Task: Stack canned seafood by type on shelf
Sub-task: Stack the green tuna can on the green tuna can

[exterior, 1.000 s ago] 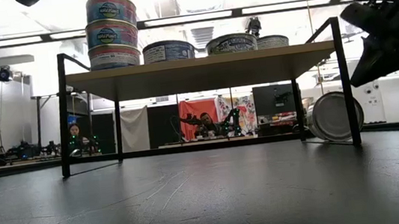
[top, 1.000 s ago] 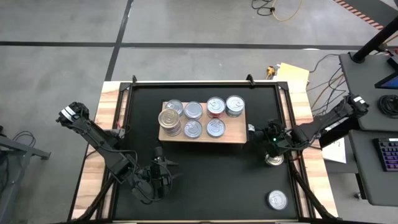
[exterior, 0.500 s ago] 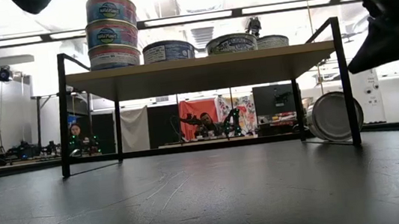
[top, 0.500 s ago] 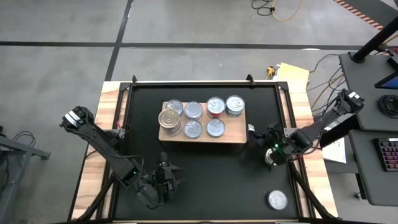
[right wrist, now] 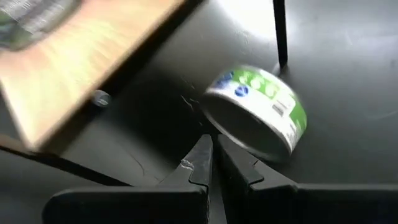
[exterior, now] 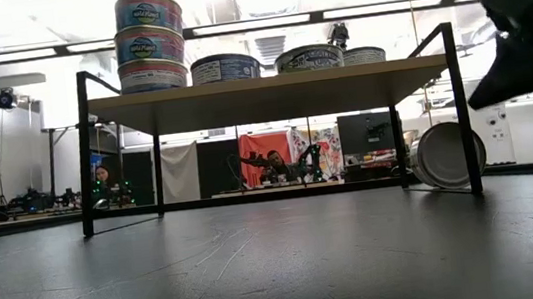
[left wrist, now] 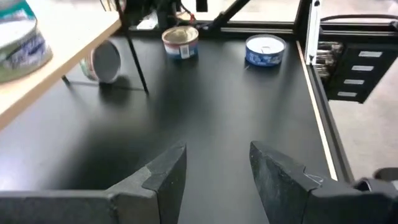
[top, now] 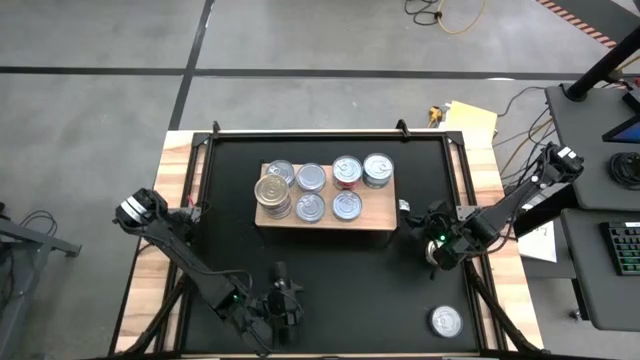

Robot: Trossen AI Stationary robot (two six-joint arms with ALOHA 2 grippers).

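The light-wood shelf [top: 370, 222] [exterior: 269, 87] carries several tins, with a stack of three [top: 272, 190] [exterior: 150, 42] at its left end. A green-labelled tin [right wrist: 261, 115] [exterior: 445, 154] [left wrist: 106, 60] lies on its side on the black mat by the shelf's right front leg. My right gripper [right wrist: 210, 144] [top: 420, 232] is shut, its tips right beside that tin. My left gripper [left wrist: 214, 155] [top: 285, 300] is open over bare mat near the front edge, with nothing between its fingers. My right gripper's shut fingertips [right wrist: 204, 149] stand at the lower rim [right wrist: 231, 138] of the tin that lies on its side, slanting down from the table's right. Whether they touch it, I cannot tell.
An upright tin [left wrist: 180, 42] stands on the mat under my right arm. A blue-labelled tin [top: 445, 320] [left wrist: 265, 48] sits near the front right corner. The shelf's thin black leg [right wrist: 280, 31] rises just in front of the lying tin. Bare mat lies in front of the shelf.
My left gripper has moved toward the table's right and near edges, sinking a little, and stays open. My right gripper has rolled somewhat and shifted slightly beside the shelf's right end, still shut. The lying tin has kept its place.
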